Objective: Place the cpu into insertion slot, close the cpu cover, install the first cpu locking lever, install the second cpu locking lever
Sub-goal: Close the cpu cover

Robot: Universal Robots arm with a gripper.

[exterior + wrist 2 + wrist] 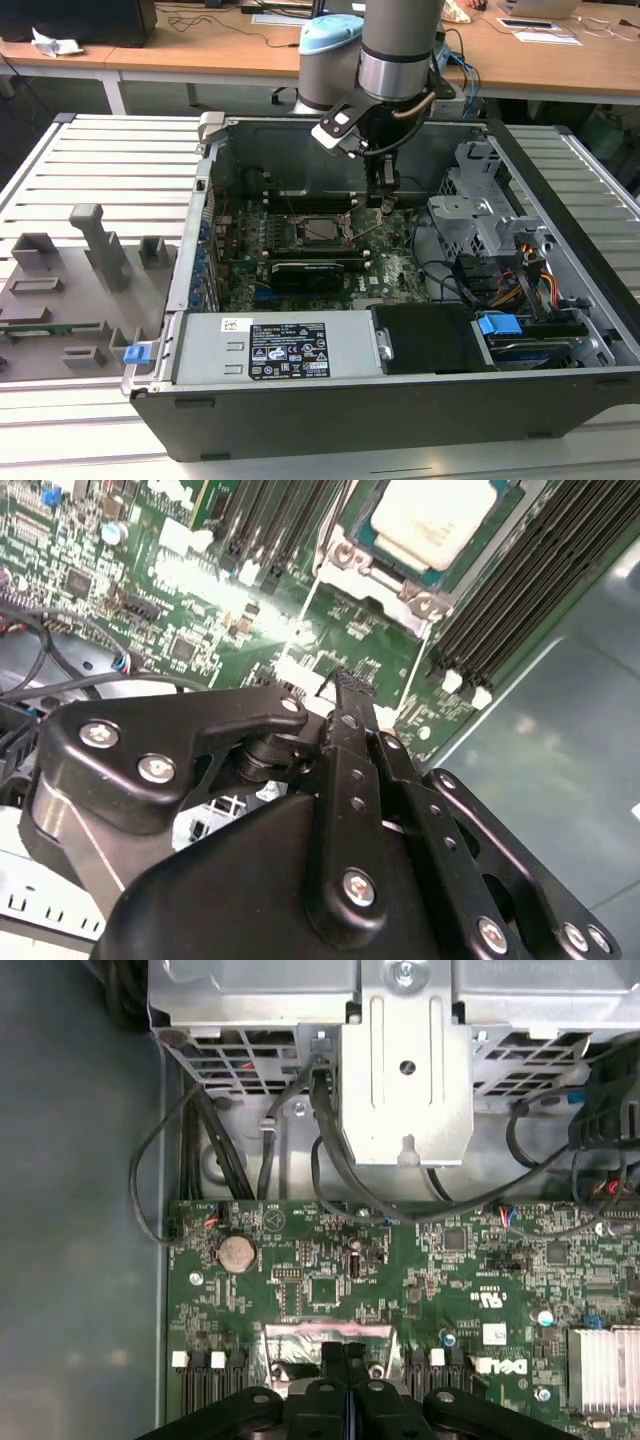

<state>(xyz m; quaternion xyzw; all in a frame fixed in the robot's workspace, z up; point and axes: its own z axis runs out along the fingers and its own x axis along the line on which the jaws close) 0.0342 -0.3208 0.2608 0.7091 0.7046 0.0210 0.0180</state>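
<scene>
The gripper (350, 683) hangs just beside the cover (382, 576), fingers pressed together (nothing visible between them). The cpu (440, 515) lies framed by that lowered cover.

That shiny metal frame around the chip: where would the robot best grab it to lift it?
Probably by the lip on the edge of the cpu cover nearest the tool, coming in from that side. The cover lies flat around the cpu, and memory slots flank two other sides. So that open, protruding edge looks like the one place that offers something to pinch.
</scene>
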